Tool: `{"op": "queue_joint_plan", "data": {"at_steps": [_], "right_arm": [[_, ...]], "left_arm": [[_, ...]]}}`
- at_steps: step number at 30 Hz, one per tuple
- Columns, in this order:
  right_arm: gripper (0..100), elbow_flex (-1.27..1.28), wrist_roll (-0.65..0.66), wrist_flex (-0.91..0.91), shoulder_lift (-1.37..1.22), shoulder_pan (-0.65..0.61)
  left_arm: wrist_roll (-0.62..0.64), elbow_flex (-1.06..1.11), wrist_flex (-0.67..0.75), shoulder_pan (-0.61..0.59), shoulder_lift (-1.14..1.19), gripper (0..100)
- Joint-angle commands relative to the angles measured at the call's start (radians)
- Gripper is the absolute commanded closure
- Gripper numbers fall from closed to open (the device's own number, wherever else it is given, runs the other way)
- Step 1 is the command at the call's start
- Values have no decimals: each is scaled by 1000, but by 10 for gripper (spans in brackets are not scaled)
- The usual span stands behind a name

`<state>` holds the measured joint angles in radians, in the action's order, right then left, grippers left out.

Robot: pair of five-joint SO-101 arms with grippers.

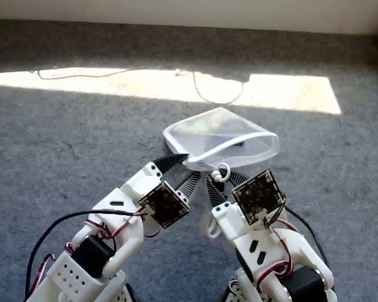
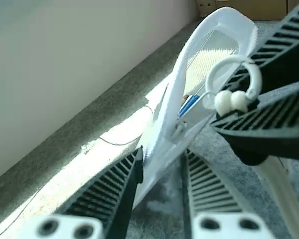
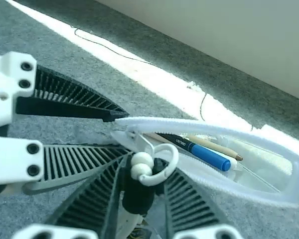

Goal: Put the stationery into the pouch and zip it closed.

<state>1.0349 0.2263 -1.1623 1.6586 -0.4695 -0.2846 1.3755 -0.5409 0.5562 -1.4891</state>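
Can't read the pen's (image 3: 209, 156) print. Straddling the pouch (image 3: 214, 130) end with left gripper (image 2: 163, 154) half open; pinching the zip ring (image 3: 174, 158) tight with right gripper (image 3: 144, 169).

Left gripper (image 1: 192, 165) agape, right gripper (image 1: 219, 175) clamped.

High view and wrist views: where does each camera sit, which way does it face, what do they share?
High view: fixed above, behind the arms, looking down at the pouch; left gripper and right gripper meet at its zip end.
Left wrist view: on that arm, facing the pouch edge between its fingers.
Right wrist view: on that arm, facing the zip pull at its fingertips.
Shared: both wrist views show zip pull and blue pen.
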Motion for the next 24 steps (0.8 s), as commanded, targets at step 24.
{"op": "queue_joint_plan", "data": {"at_steps": [24], "right_arm": [[991,-12,-9,35,4,10]], "left_arm": [[-58,5,77,31,50,880]]}}
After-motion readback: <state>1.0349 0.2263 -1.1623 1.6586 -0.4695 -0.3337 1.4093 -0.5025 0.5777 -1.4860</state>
